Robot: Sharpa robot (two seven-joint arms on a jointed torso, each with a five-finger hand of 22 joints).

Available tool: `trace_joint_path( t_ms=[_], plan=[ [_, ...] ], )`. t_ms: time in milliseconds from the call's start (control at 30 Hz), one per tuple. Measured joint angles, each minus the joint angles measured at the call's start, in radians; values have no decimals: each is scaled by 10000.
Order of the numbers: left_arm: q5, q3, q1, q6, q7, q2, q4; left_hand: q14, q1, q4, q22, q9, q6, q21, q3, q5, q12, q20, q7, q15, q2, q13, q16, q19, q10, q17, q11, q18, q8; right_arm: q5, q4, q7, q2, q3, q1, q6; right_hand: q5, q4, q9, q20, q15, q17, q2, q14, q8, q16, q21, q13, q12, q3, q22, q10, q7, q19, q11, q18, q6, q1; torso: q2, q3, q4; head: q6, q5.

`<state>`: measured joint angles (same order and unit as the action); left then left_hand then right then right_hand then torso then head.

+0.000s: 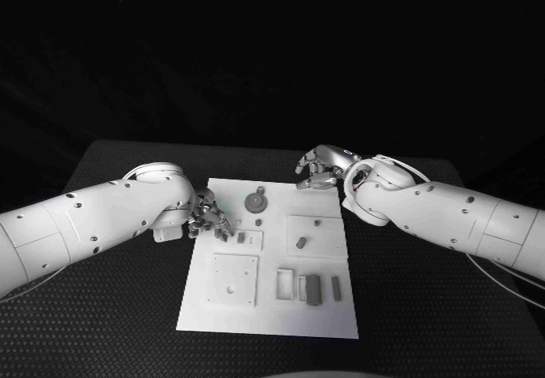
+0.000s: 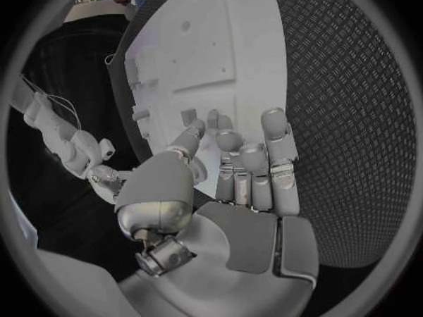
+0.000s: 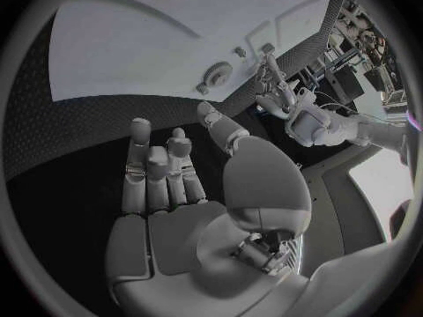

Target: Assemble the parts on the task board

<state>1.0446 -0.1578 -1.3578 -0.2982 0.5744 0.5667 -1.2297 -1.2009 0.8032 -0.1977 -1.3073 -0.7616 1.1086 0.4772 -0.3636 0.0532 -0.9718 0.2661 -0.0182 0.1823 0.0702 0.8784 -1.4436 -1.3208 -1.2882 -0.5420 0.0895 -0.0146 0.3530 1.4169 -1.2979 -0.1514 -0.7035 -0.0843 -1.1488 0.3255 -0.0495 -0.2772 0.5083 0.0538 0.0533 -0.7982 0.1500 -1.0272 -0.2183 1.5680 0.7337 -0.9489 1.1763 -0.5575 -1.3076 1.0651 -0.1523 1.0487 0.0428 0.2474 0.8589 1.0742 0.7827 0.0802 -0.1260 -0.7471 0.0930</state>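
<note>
Left hand (image 1: 209, 218), fingers apart and holding nothing, hovers at the task board (image 1: 272, 315) edge (right hand (image 1: 321, 168) likewise spread): descend squarely onto the small part (image 1: 242, 235) just beside its fingertips.

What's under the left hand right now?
The left hand hovers at the task board's left edge, above a small part. Its fingers look empty; what lies directly under them is covered.
</note>
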Motion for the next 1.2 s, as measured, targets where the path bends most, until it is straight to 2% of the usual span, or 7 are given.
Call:
trace_joint_path(
  t_ms=[200, 367, 467, 933, 1200],
  plan=[
    [-61, -1, 3, -2, 3, -8, 1, 25, -114, 24, 0, 0, 6, 0, 25, 0, 0, 0, 7, 24, 114, 0, 0, 0, 0, 0, 0, 0, 0, -1, 3, 1, 3, 0, 0, -1, 0, 0, 0, 0, -2, 0, 0, 2, 0, 0, 0, 7, 0, 0, 0, 0, 18, 0, 0, 0, -12, 0, 1, -2, 6, 0, 1],
    [-107, -1, 4, 14, -30, -9, -2, 36, -314, 132, -8, -5, 6, 0, 23, 0, 0, 1, 9, 39, 314, 1, 0, -1, -38, 0, 37, 0, -15, -1, 3, 2, 0, 0, 1, -3, 0, 0, 1, 0, -3, 0, 0, 3, 0, 0, 0, 7, 0, 0, 0, 0, 20, 0, 0, 0, -10, 0, 2, -2, 6, -11, 10],
    [-123, -3, 6, 15, -46, -11, -1, -12, -327, 160, -8, -18, 65, 0, -5, 0, -40, 35, 23, 87, 322, 0, 0, -37, -39, -1, 38, 0, -16, -2, 0, 2, -3, 0, 1, -4, 0, 0, 1, 0, -5, 0, 0, 5, 0, 0, 0, 7, 0, 0, 1, 0, 26, 0, 0, 0, -5, 0, 2, -2, 6, -15, 12],
    [-232, -5, 7, 9, -70, -42, -1, -13, -400, 215, -6, -35, 94, 0, -61, 0, -40, 35, 29, 85, 242, 1, 0, -36, -71, -13, 70, 0, -16, -3, 1, 3, -1, 0, 1, -10, 0, 0, 2, 0, 16, 0, 0, -17, 0, 0, 0, 6, 0, 0, 1, 0, 5, 0, 0, -1, -27, 0, 2, 1, 7, -20, 14],
    [-236, -4, 8, -19, -50, -33, -3, -15, -106, -58, -5, -51, 93, 0, -249, 0, -40, 1, 31, 84, -169, 2, 0, -70, -71, -12, 71, 0, -16, -4, 0, 4, -7, 0, 1, -12, 0, 0, 2, 0, 16, 0, 0, -17, 0, 0, 0, 5, 0, 0, 1, 0, 6, 0, 0, -1, -27, 0, 2, 6, 3, -32, 14]
  ],
)
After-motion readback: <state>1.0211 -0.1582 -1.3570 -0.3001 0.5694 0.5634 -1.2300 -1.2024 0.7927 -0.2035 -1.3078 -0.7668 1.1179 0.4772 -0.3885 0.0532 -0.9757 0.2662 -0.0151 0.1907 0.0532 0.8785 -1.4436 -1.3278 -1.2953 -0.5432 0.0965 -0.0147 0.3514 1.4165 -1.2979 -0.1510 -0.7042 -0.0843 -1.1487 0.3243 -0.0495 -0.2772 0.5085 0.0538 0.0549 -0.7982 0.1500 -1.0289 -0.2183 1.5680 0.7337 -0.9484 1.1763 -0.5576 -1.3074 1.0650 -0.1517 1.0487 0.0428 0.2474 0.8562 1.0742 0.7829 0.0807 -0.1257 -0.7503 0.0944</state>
